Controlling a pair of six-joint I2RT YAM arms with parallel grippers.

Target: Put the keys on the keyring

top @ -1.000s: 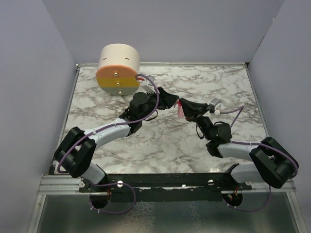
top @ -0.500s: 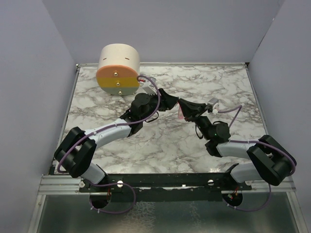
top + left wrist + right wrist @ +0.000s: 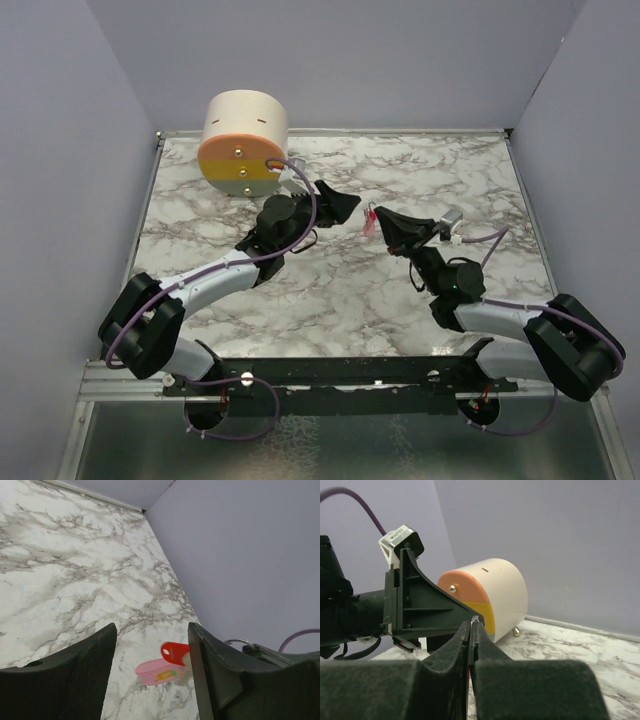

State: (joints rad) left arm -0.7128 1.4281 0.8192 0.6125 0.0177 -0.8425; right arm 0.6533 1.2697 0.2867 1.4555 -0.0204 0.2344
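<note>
Keys point(image 3: 175, 652) hang beside the keyring point(image 3: 157, 672) at the right gripper point(image 3: 376, 217), pinched shut on that keyring; left gripper point(image 3: 152, 630) gapes empty. We fear a slipping pinch dropping both.

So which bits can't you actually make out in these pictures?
Right wrist view: the right tool is shut, and its own fingers hide whatever it pinches.
Left wrist view: a finger of the open left tool covers where the red key and pink strip are attached. Only an arc of a metal ring shows.
Top view: key and strip are too small to tell whether the key is threaded on.
</note>
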